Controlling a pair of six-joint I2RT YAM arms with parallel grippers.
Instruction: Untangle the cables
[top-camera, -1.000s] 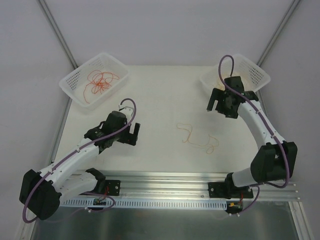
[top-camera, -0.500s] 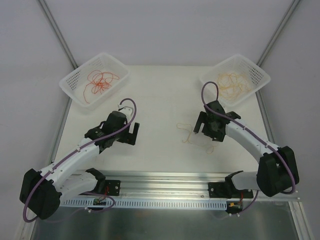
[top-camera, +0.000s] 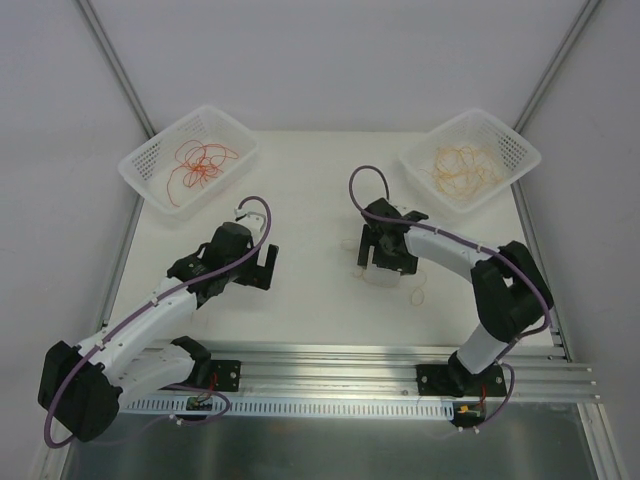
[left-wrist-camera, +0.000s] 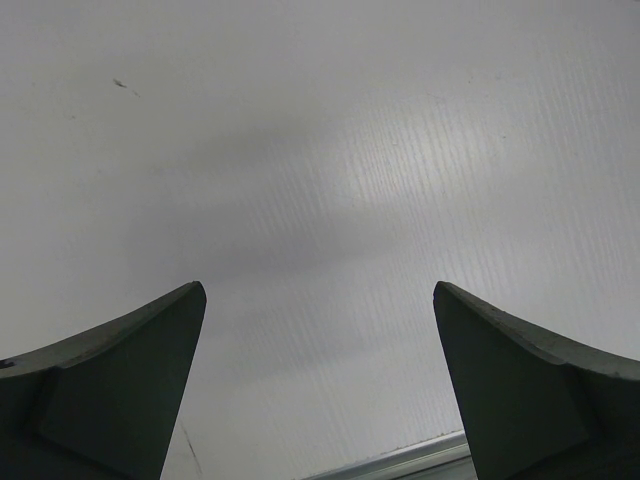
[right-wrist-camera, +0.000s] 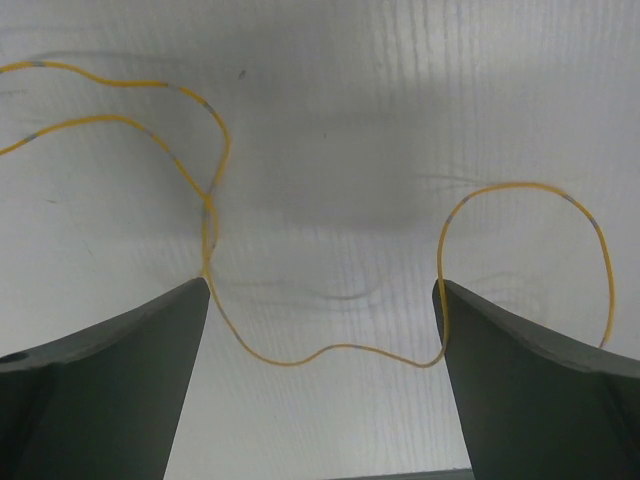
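Note:
One loose orange-yellow cable (right-wrist-camera: 330, 350) lies in loops on the white table. My right gripper (right-wrist-camera: 320, 288) is open just above it, and the cable's low bend runs between the fingers, touching the right finger's tip. In the top view the right gripper (top-camera: 375, 268) covers most of this cable; one loop (top-camera: 419, 296) shows beside it. Red cables (top-camera: 200, 163) lie tangled in the left basket (top-camera: 142, 158). Orange-yellow cables (top-camera: 462, 168) lie in the right basket (top-camera: 516, 146). My left gripper (top-camera: 268, 268) is open and empty over bare table, also in the left wrist view (left-wrist-camera: 320, 290).
An aluminium rail (top-camera: 330, 360) runs along the table's near edge. Slanted frame posts (top-camera: 112, 60) stand at the back corners. The purple arm cable (top-camera: 358, 185) loops above the right wrist.
My right arm has swung from the right basket down and left to the middle of the table, over the loose cable. The left arm has not moved.

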